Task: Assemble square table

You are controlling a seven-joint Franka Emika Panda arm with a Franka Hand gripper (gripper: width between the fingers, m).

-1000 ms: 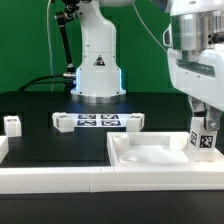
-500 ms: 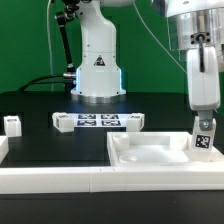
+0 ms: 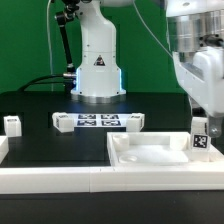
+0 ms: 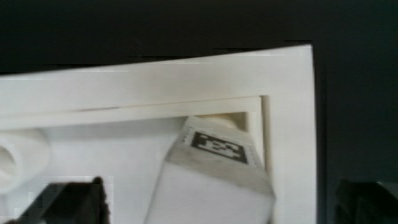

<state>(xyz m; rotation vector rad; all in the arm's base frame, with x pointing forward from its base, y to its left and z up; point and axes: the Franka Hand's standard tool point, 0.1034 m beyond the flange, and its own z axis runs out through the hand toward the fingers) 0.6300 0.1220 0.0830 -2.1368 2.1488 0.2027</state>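
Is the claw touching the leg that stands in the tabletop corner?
Apart. In the wrist view the open claw shows a plain gap to the leg on both sides.

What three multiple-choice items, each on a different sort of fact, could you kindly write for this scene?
1. Where is the leg beneath the tool? A. in a tabletop corner B. on the robot base C. on a border bar
2. How many legs sit on the black table, outside the tabletop? A. one B. three C. five
3. What is the tool's state? A. shut on the leg B. shut, empty C. open
Answers: A, the leg stands inside the rim corner; B, three along the back; C, the wrist view shows both fingers wide of the leg.
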